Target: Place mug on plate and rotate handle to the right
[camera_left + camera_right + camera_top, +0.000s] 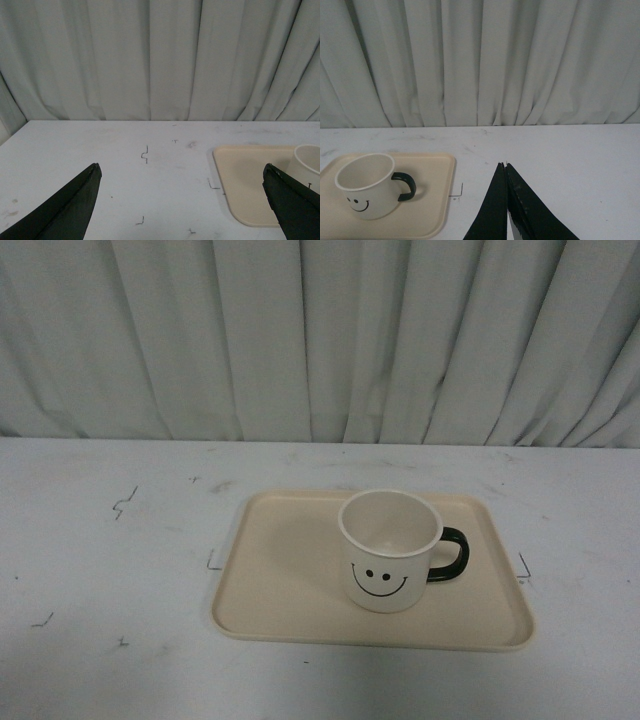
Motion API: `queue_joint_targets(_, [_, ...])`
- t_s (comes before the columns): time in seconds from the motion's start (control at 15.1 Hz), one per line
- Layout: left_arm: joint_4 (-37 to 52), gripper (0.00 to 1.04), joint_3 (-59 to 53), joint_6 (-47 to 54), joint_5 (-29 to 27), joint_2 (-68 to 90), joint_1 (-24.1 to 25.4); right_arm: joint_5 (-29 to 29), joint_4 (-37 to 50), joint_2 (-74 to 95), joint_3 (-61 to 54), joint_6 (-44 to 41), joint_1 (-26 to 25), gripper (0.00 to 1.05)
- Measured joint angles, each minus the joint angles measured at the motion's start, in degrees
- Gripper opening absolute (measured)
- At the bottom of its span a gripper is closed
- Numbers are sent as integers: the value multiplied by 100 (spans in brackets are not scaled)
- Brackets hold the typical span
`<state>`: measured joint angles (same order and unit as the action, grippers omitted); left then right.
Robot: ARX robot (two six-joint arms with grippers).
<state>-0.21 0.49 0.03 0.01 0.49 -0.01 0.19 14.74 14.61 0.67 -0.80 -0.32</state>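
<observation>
The cream-white mug (388,550) stands upright on the beige plate (280,570), toward its right half, smiley face toward the camera. Its dark handle (450,556) points to the right. Neither gripper shows in the front view. In the left wrist view my left gripper (181,172) is open and empty over bare table, with the plate (245,180) and the mug's rim (307,157) beside its one fingertip. In the right wrist view my right gripper (503,165) is shut and empty, off the plate (432,200); the mug (365,185) and handle (405,186) sit apart from it.
A white table (100,570) with small black pen marks (124,502) carries the plate. A pleated grey-white curtain (320,340) hangs behind the table's far edge.
</observation>
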Motion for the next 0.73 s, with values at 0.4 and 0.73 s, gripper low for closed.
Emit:
queue_joint_targets(0.4, [0,98,2,0,0,0,0,0,-1067,-846,4,2,0,2])
queue_joint_targets(0.73, [0,98,0,0,0,0,-2,-17,-1506,-1436,0,17,0,8])
